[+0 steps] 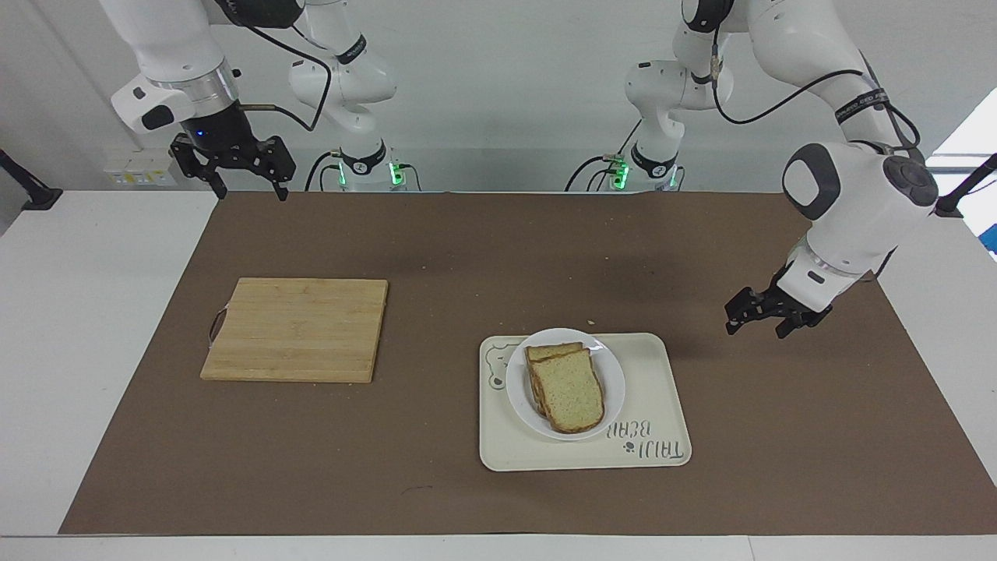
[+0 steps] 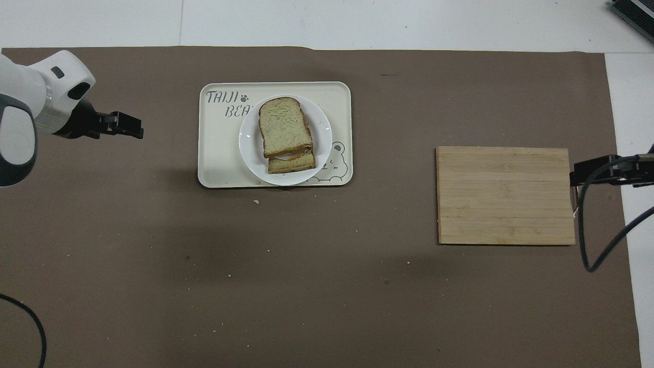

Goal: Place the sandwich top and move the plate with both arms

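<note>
The plain tan slice of bread with its dark brown crust, the sandwich top [image 1: 569, 393] [image 2: 284, 126], lies on a lower slice that peeks out at the end nearer the robots, and the stack sits on the small round white plate [image 1: 611, 387] [image 2: 322, 130]. That plate rests on the cream rectangular tray with a bear drawing [image 1: 654, 436] [image 2: 217, 163], toward the left arm's end of the brown table mat [image 1: 467, 249] [image 2: 327, 286]. The left arm's black two-finger gripper [image 1: 758, 317] [image 2: 134, 127] hangs in the air over bare mat beside the tray, well apart from the plate, fingers spread and holding nothing. At the right arm's end, the rectangular light wooden cutting board [image 1: 296, 329] [image 2: 505, 195] lies flat with nothing on it. The right arm's black gripper [image 1: 246, 187] waits high over that end of the mat — fingers parted, empty — and in the overhead view only its dark tip [image 2: 592, 171] and cable show beside the board's edge. A few crumbs dot the mat near the tray.
</note>
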### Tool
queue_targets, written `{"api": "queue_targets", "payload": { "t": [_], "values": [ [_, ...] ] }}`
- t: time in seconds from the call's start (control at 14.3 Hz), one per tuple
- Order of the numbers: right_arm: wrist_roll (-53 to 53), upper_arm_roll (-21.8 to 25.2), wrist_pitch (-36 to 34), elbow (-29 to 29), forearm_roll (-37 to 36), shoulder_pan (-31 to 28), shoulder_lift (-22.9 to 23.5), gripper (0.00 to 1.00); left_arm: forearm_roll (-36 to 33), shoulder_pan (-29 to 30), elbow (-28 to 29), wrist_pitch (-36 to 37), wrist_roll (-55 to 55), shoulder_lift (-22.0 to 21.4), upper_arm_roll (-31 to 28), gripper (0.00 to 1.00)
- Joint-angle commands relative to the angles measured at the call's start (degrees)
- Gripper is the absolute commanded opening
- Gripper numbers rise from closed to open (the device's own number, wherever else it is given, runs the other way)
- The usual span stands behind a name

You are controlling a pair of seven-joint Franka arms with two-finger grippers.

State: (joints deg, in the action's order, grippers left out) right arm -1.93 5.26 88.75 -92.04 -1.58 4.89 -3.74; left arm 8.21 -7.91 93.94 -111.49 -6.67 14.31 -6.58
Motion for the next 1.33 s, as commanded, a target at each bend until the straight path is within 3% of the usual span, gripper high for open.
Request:
{"api": "queue_targets", "payload": {
  "t": [0.0,0.56,1.26],
  "values": [
    [1.23,-0.16,0.19,-1.12,0.09,-0.58,-0.92,1.0,-3.81,-0.44,-0.42,5.13,1.3,-5.68,-0.18,1.0],
    [1.23,-0.25,0.19,-1.3,0.35,-0.58,-1.01,1.0,-8.13,-0.79,-0.43,18.31,1.13,-16.5,1.22,1.0],
    [1.32,-0.16,0.19,-1.3,0.35,-0.58,-1.01,1.0,-6.89,0.09,-0.69,19.03,1.57,-16.6,0.43,1.0]
  ]
}}
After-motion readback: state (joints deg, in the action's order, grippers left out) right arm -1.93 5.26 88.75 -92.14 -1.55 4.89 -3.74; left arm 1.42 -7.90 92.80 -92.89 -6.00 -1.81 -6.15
